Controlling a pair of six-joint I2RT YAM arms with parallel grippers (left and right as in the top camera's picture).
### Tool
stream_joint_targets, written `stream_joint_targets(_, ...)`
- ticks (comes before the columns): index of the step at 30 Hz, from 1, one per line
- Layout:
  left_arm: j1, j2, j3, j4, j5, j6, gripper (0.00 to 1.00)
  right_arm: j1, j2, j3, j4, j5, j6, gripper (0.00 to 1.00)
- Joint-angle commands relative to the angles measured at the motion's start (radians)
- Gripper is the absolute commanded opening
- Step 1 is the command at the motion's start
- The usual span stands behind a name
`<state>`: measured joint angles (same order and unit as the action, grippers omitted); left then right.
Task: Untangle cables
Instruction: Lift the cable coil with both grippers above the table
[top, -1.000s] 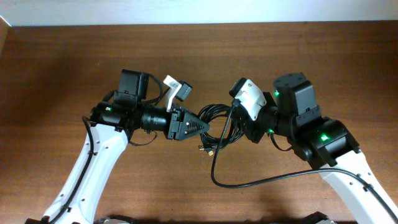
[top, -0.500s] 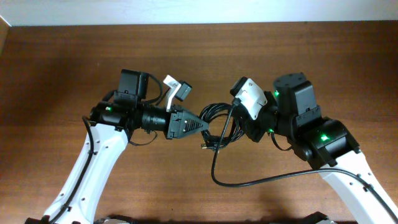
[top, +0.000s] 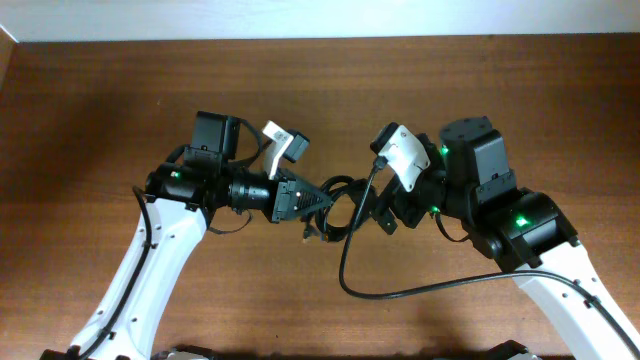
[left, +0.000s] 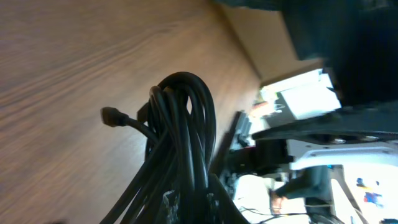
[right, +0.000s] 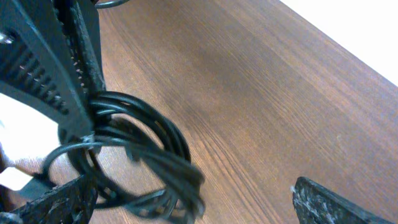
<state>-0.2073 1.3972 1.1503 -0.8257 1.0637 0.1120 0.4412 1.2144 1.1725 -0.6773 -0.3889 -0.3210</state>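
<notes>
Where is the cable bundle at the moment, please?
Overhead, the cable bundle is centre-frame, pinched in the left gripper, the open right gripper facing it.

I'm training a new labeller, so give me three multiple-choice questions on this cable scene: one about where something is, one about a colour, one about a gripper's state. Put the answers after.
1. Seen from overhead, where are the cables relative to the table?
A. At its left edge.
B. At its far edge.
C. Near its middle, between the two grippers.

2. What colour are the cables?
A. Black.
B. White.
C. Red.

3. How is the right gripper?
A. Shut on the cables.
B. Open, holding nothing.
C. Shut on nothing.

Answers:
1 C: the overhead view shows the bundle between the two arm tips.
2 A: every view shows black cords.
3 B: its wrist view shows its fingers wide apart, while the left gripper clamps the cables.
</notes>
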Motion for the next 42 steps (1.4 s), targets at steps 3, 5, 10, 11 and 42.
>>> stream_joint_targets(3, -0.001, 0.002, 0.016, 0.026, -0.096, 0.016, 0.0, 0.003, -0.015, 0.024, 0.004, 0.008, 0.229, 0.99)
stream_joint_targets(5, -0.001, 0.002, 0.016, 0.063, -0.097, 0.016, 0.0, 0.003, -0.015, 0.024, 0.004, -0.013, 0.405, 0.99)
stream_joint_targets(10, -0.001, 0.002, 0.016, 0.192, -0.096, 0.016, 0.0, 0.003, -0.015, 0.024, 0.044, -0.195, 0.804, 0.99)
stream_joint_targets(11, -0.001, 0.002, 0.016, 0.235, -0.096, 0.016, 0.0, 0.003, -0.015, 0.024, 0.083, -0.268, 0.837, 0.99)
stream_joint_targets(42, -0.002, 0.001, 0.016, 0.578, 0.153, -0.142, 0.0, 0.002, 0.107, 0.024, 0.292, 0.025, 1.194, 0.36)
